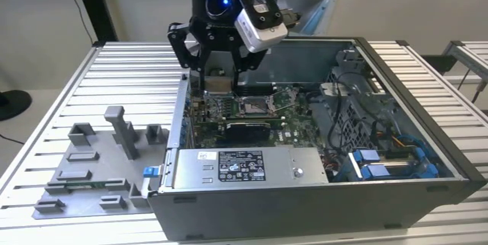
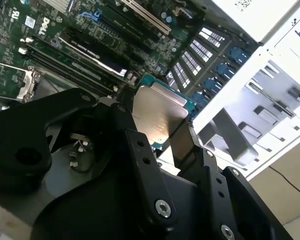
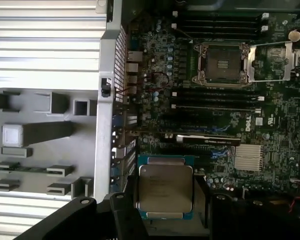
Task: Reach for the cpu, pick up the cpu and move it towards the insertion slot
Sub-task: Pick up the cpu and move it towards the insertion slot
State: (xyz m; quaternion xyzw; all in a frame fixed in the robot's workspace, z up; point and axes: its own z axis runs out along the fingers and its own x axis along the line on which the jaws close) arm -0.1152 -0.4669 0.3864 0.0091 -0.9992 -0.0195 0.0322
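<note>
My gripper (image 1: 219,72) is clamped on the cpu (image 3: 165,187) above the motherboard, short of the insertion slot (image 3: 222,64); a loose edge grip could drop it.

Even, soft indoor light fills the exterior view; the slatted table (image 1: 61,91) is bright, while the inside of the open computer case (image 1: 427,142) is dimmer and shadowed. In the second wrist view, the cpu (image 2: 157,117) shows a pale sheen, the white case wall beside it glares, and the near black end effector (image 2: 155,165) is soft.
</note>
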